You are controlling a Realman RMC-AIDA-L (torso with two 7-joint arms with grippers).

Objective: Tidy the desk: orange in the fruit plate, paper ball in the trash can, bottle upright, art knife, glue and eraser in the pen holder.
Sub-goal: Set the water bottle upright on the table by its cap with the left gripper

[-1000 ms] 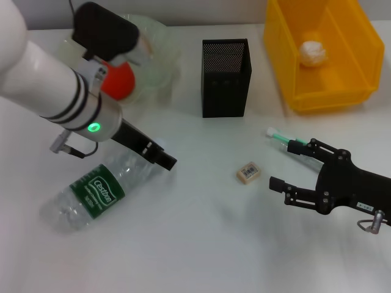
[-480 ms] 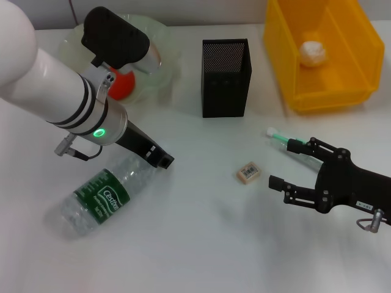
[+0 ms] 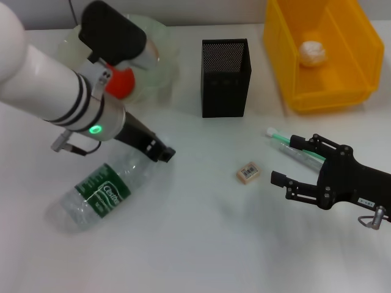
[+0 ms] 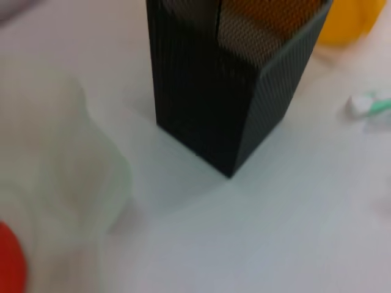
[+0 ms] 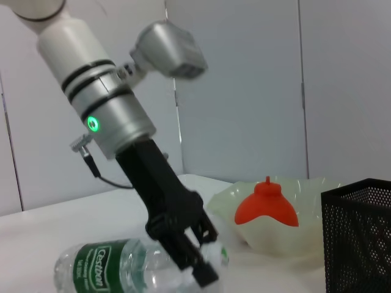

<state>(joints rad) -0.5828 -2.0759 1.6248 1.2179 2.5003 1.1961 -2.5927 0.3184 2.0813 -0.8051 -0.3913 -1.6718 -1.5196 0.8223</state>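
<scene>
The left gripper (image 3: 160, 152) angles down, fingers closed around the bottle; the right gripper (image 3: 292, 160) hovers low with fingers spread.

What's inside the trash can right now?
One crumpled paper ball lies on the floor of the yellow trash can, toward its left side. Nothing else shows inside, though the near wall hides the strip of floor just behind it.

Yellow trash can (image 3: 330, 55), black mesh pen holder (image 3: 225, 78)
</scene>
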